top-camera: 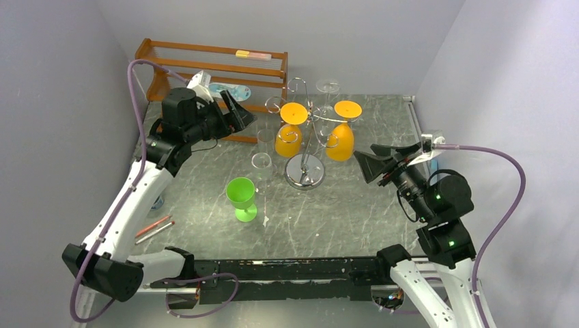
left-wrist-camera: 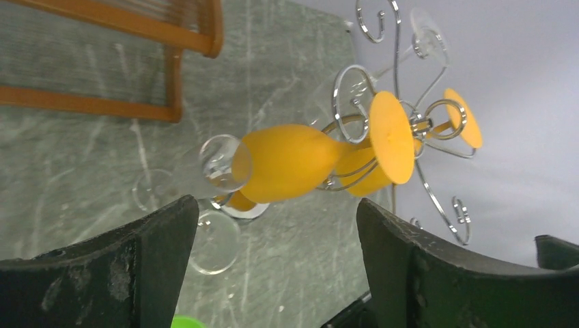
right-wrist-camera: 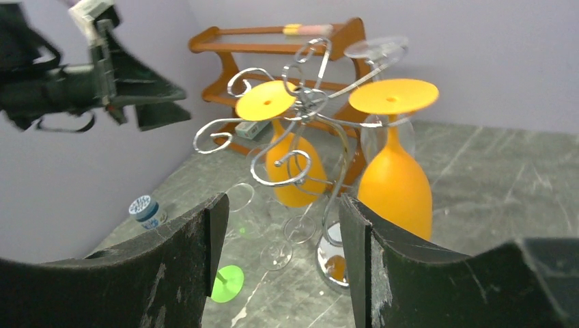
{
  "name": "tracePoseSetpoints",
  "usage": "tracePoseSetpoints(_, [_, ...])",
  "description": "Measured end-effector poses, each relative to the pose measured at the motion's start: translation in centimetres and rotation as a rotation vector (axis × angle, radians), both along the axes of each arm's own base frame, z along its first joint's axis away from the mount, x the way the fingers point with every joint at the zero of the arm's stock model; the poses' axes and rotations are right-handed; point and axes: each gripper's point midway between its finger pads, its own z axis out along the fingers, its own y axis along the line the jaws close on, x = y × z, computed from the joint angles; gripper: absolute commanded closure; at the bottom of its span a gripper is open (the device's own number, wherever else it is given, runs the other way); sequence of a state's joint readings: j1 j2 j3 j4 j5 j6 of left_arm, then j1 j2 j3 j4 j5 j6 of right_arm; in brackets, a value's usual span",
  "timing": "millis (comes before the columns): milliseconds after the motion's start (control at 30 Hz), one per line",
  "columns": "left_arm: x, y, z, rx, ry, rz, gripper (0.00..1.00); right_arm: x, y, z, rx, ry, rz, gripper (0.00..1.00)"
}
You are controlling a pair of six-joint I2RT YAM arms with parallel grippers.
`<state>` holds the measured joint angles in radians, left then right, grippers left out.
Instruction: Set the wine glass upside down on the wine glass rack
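The chrome wine glass rack (top-camera: 304,140) stands mid-table on its round mirror base. Two orange wine glasses (top-camera: 289,134) (top-camera: 341,135) hang upside down on its arms, and a clear glass (top-camera: 328,87) hangs at the back. A green wine glass (top-camera: 241,197) stands upright in front-left of the rack. Clear wine glasses (top-camera: 261,156) stand upright between it and the rack. My left gripper (top-camera: 239,113) is open and empty, raised left of the rack. My right gripper (top-camera: 366,165) is open and empty, right of the rack. The right wrist view shows the rack (right-wrist-camera: 308,113) and the green foot (right-wrist-camera: 227,283).
A brown wooden shelf rack (top-camera: 212,67) stands at the back left. Two pens (top-camera: 153,227) lie near the left edge. A small capped bottle (right-wrist-camera: 145,210) stands by the left wall. Grey walls close in on both sides.
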<state>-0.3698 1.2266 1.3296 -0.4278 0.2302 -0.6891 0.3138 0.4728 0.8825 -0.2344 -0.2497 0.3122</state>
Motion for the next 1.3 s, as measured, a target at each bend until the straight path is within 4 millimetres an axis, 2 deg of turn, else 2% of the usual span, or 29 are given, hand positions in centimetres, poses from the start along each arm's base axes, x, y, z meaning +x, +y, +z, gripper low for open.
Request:
tracePoseSetpoints(200, [-1.2, 1.7, -0.6, 0.082, -0.011, 0.029, 0.15, 1.3, -1.7, -1.8, 0.078, 0.163, -0.128, 0.36])
tracePoseSetpoints(300, [-1.2, 1.7, -2.3, 0.104, 0.023, 0.022, 0.18, 1.2, -2.3, -2.6, 0.115, 0.203, -0.167, 0.36])
tracePoseSetpoints(467, [-0.6, 0.8, -4.6, 0.113, 0.088, -0.016, 0.15, 0.7, -2.6, -2.8, 0.147, 0.221, -0.180, 0.36])
tracePoseSetpoints(567, [-0.8, 0.3, -4.7, 0.100, 0.093, -0.044, 0.14, 0.8, -2.5, -3.4, 0.143, 0.249, -0.177, 0.37])
tracePoseSetpoints(767, [-1.1, -0.6, -3.6, 0.050, 0.054, -0.087, 0.12, 1.0, -2.0, -4.0, 0.143, 0.284, -0.160, 0.37])
tracePoseSetpoints(933, [-1.4, -0.6, -3.4, 0.037, 0.043, -0.088, 0.22, 1.0, -1.6, -4.0, 0.149, 0.298, -0.140, 0.37])
tracePoseSetpoints(1067, [-0.6, -0.6, -5.1, 0.064, 0.074, -0.078, 0.24, 1.1, -1.4, -3.9, 0.150, 0.298, -0.132, 0.37])
tracePoseSetpoints(1233, [1.1, -1.0, -8.7, 0.108, 0.148, -0.076, 0.24, 1.0, -1.3, -3.8, 0.153, 0.296, -0.123, 0.37])
tracePoseSetpoints(1300, [1.9, -1.2, -10.3, 0.126, 0.181, -0.079, 0.27, 0.9, -1.3, -3.8, 0.154, 0.293, -0.122, 0.37])
